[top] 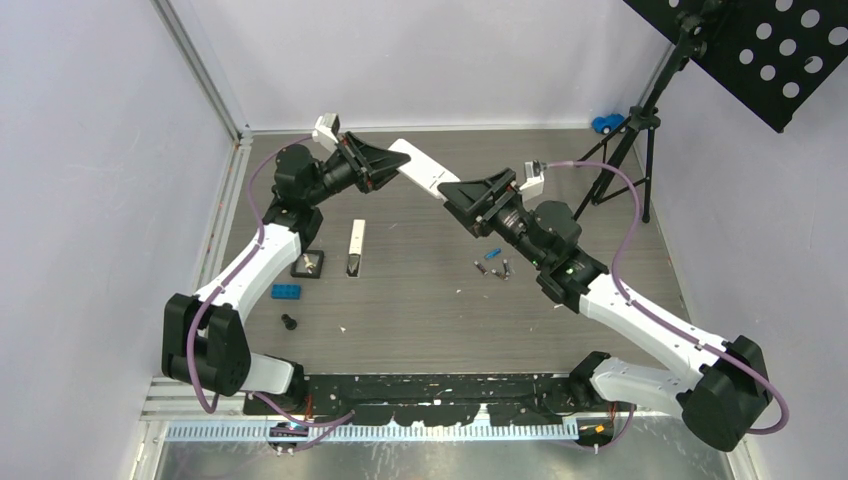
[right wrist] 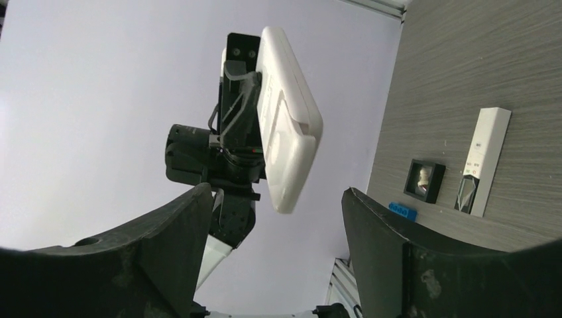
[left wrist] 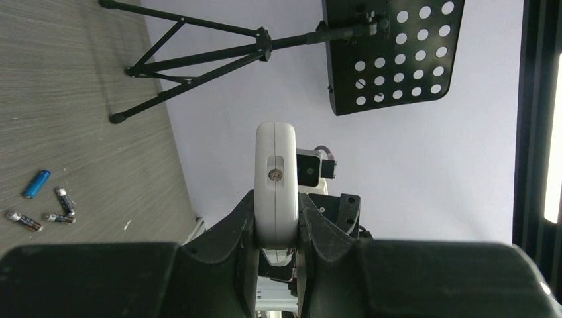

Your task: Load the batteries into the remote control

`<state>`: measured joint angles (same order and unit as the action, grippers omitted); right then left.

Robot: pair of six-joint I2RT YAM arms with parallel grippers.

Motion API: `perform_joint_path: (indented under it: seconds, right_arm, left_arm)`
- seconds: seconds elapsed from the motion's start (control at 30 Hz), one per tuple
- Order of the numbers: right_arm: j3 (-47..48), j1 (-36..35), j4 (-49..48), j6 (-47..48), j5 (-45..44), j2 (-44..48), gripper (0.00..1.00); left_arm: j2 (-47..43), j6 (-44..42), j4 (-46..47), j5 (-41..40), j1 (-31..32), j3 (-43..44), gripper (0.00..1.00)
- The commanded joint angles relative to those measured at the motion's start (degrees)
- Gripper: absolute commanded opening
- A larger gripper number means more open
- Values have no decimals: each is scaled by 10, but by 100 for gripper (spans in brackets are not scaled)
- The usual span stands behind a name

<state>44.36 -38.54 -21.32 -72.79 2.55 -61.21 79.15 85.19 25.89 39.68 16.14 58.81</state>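
While the left gripper (top: 390, 172) clamps a white remote (top: 422, 168) above the table (top: 420, 300), the right gripper (top: 458, 205), fingers spread wide, faces its free end; batteries (top: 495, 266) lie below.

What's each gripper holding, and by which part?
Left gripper: white remote, clamped near one end. Right gripper: open, holding nothing.

A grey wood-grain table (top: 420, 300) carries everything. Left of centre lies a slim white remote (top: 356, 247) (dark at its near end), with a small square black box (top: 308, 264) just beside it. Nearer the front are a blue brick (top: 286, 292) and a black knob (top: 290, 322). Right of centre, three batteries (top: 495, 267) lie loosely grouped near a small blue cylinder (top: 491, 254). A black stand (top: 649, 175) rests its legs at the right, and a blue toy car (top: 605, 123) sits at the far edge.
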Motion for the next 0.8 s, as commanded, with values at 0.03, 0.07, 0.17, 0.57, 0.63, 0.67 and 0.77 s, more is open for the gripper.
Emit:
perform_joint_path:
  seconds: [0.03,0.07,0.17,0.57,0.63,0.67,0.77]
  right_arm:
    - [51,10,-6,-10,-22,-13,69]
    - [55,9,9,-12,-43,-15,67]
    - [60,9,30,-18,-54,-17,56]
    - [95,9,137,-24,-36,-28,12]
    - [122,9,194,-21,-33,-40,11]
    - [130,9,208,-23,-11,-46,11]
    - [133,9,237,-30,11,-56,12]
  left_arm:
    - [-16,-16,8,18,1,24,0]
    - [-16,-17,8,20,1,24,0]
    - [-16,-20,8,29,1,26,0]
    - [-22,-120,-58,34,1,40,0]
    - [-18,-175,-96,36,1,54,0]
    - [-14,-198,-115,38,1,61,0]
    - [-4,-224,-128,50,1,65,0]
